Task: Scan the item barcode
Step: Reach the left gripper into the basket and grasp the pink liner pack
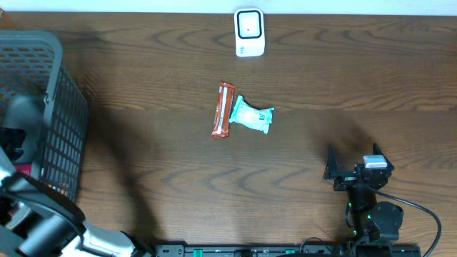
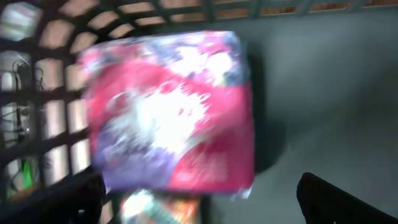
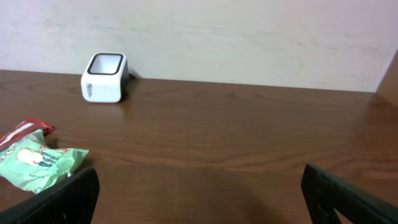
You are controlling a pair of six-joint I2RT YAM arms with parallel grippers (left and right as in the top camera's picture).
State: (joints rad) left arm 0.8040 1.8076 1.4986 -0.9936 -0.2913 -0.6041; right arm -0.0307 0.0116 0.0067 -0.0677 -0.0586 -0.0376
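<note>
While the left hand (image 2: 199, 186) gapes empty inside the grey plastic lattice basket (image 1: 61, 93), the glossy pink-and-purple packet (image 2: 171, 112) sits just ahead: likely light, crinkly and slippery, best pinched along a flat edge. Mid-surface (image 1: 143, 143) lie an orange snack bar (image 1: 223, 109) and a teal pouch (image 1: 251, 116); far, a white boxy scanner (image 1: 249, 32); the right hand (image 1: 353, 153) is spread, empty.

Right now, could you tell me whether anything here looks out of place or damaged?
Nothing looks spilled or damaged. The bar and the teal packet lie touching mid-table, the packet askew. The scanner stands upright. The pink packet in the basket is too blurred to judge.
</note>
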